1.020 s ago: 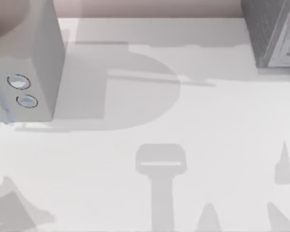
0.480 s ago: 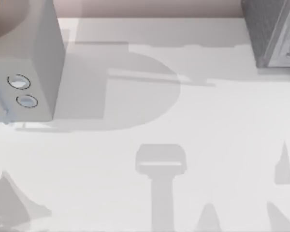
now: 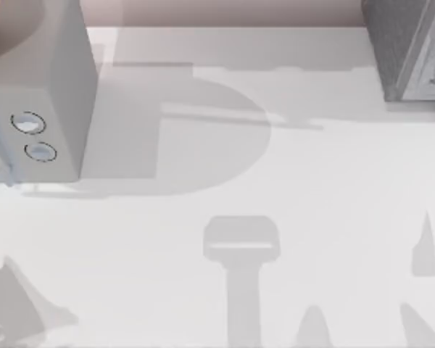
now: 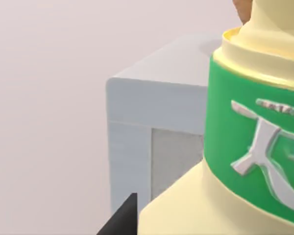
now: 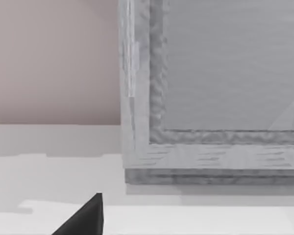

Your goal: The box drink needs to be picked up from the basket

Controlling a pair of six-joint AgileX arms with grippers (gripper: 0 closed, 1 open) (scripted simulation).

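white table carries a grey appliance at left, a grey box at right; a green-banded cream bottle looms before the left wrist camera; neither gripper's state can be told.

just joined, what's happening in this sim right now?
Not much contact yet. The top view has the white table with a grey appliance with two dials at its left and a grey box at its far right, plus arm shadows. The left wrist view is close on a cream bottle with a green label in front of the appliance. The right wrist view faces the grey box. No basket or box drink can be made out.
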